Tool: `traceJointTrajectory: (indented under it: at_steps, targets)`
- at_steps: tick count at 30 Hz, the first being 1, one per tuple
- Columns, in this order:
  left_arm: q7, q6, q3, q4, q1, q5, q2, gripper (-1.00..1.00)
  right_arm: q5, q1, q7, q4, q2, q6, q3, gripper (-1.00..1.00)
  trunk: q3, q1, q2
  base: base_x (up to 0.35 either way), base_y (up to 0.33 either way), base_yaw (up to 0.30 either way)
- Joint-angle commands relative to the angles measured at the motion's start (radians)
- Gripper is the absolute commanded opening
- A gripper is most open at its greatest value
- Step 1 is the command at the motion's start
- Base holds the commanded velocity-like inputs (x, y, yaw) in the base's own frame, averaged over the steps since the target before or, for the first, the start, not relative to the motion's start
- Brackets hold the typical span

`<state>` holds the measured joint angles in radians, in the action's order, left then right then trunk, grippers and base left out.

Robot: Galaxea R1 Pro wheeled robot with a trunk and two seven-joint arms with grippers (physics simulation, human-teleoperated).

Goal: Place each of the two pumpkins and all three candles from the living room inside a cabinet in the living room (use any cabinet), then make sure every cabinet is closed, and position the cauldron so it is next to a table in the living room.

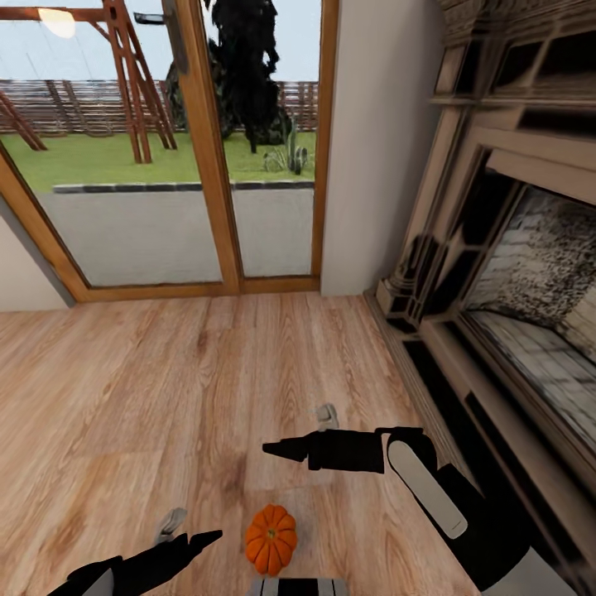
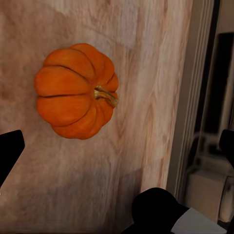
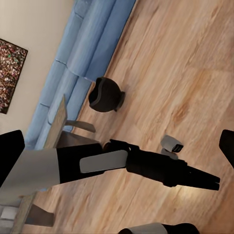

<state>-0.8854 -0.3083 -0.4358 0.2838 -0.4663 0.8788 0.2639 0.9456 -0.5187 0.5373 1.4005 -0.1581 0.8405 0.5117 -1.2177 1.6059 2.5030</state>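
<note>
A small orange pumpkin (image 1: 271, 539) sits on the wood floor just in front of my base. In the left wrist view the pumpkin (image 2: 75, 90) lies ahead of the fingers with its stem sideways. My left gripper (image 1: 194, 528) hovers just left of the pumpkin, open and holding nothing. My right gripper (image 1: 296, 430) hangs open above the floor, beyond the pumpkin and slightly right of it. In the right wrist view the black cauldron (image 3: 105, 94) stands on the floor beside a blue sofa (image 3: 83, 48), and my left gripper (image 3: 195, 163) stretches across the floor.
An ornate grey fireplace (image 1: 513, 273) runs along the right side, close to my right arm. Wood-framed glass doors (image 1: 165, 165) to the garden stand ahead. A table (image 3: 57, 124) stands near the sofa and cauldron. A framed picture (image 3: 9, 73) hangs on the wall.
</note>
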Motion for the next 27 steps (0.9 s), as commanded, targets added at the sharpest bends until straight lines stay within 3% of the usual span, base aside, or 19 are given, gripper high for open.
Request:
traceJointTrajectory:
  at_steps: [1,9,19,27]
  targets:
    - [0.000,0.000,0.000,0.000,0.000,0.000,0.000,1.00,0.001,0.000,0.000,0.000,0.000,0.000,0.000,1.00,-0.004,0.000,0.000,0.000,0.000,0.000]
    - [0.000,0.000,-0.001,0.000,0.000,0.000,-0.001,1.00,0.000,0.000,0.000,0.001,0.000,0.000,0.002,1.00,-0.035,0.004,0.002,0.000,0.000,-0.005]
    - [0.001,0.000,-0.001,0.000,0.000,0.000,-0.002,1.00,-0.001,0.000,-0.003,0.001,0.000,0.001,0.005,1.00,-0.065,0.008,0.004,0.000,0.000,-0.160]
    - [0.000,0.000,-0.001,0.000,0.000,0.000,-0.001,1.00,-0.001,0.000,-0.002,0.002,0.000,0.000,0.005,1.00,-0.095,0.012,0.006,0.000,0.000,-0.027]
